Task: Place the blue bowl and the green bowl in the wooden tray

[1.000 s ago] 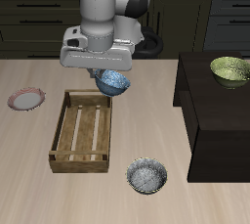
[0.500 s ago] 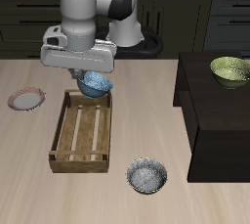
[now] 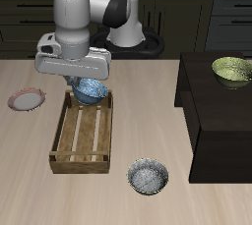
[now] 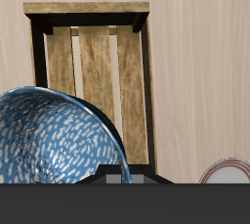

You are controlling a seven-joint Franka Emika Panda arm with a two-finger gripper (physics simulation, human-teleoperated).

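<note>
Blue bowl (image 3: 91, 90) — small, round, speckled light-blue inside with a darker rim; carried in the air over the back end of the wooden tray (image 3: 61, 146), tilted rather than level. Judged rigid, light and glazed, so likely slippery and apt to chip if dropped; the thin rim is the sensible place to pinch, one finger inside and one outside. In the wrist view the bowl (image 4: 54, 140) fills the near field with the slatted tray (image 4: 93, 81) beneath it.

Gripper (image 3: 84, 84) — clamped on the blue bowl at its rim, as far as can be judged; the fingertips themselves are hidden behind the bowl and the hand housing, so the exact opening cannot be read, only that it is narrow.

Green bowl (image 3: 232, 70) — olive, pale patterned interior; rests on the dark raised stand on the table, well apart from the tray, untouched.

Wooden tray — low-sided crate, slatted bottom, nothing inside yet.

Other items — grey speckled bowl (image 3: 148, 177) near the table's front edge beside the tray; pink-rimmed plate (image 3: 27, 99) to the tray's left.
</note>
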